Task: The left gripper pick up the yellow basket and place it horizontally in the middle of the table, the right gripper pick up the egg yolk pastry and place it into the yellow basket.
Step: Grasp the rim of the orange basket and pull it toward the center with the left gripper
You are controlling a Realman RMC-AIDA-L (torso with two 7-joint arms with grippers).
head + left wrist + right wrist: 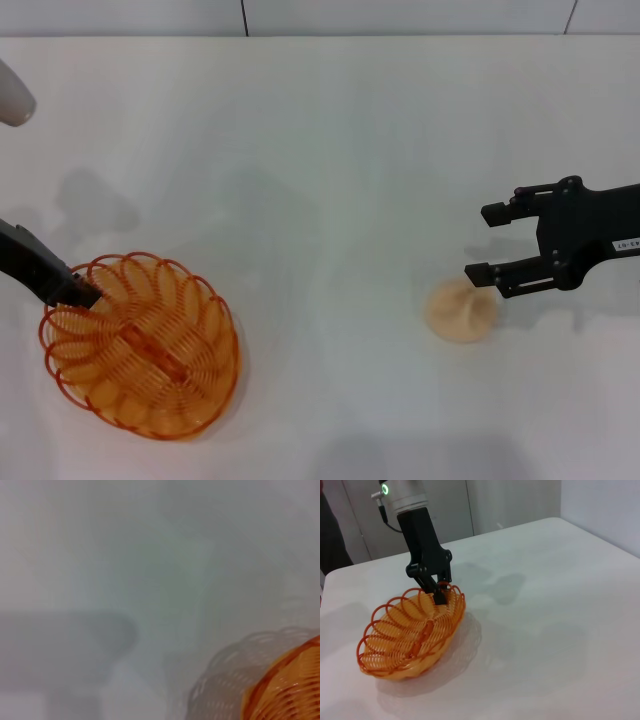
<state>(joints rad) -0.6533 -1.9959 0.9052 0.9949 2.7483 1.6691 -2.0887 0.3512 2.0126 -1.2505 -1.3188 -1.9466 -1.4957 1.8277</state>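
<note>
The yellow basket (140, 345) is at the near left of the white table (320, 150). My left gripper (82, 294) is closing on the basket's far-left rim. The right wrist view shows this, with that end of the basket (410, 635) tipped up a little. A piece of the basket (290, 690) also shows in the left wrist view. The egg yolk pastry (462, 310) lies on the table at the right. My right gripper (478, 243) is open and empty, just beyond the pastry, with its fingers pointing left.
A white rounded part (12, 95) sticks in at the far left edge. The table's far edge (320, 36) meets a grey wall. Bare table lies between the basket and the pastry.
</note>
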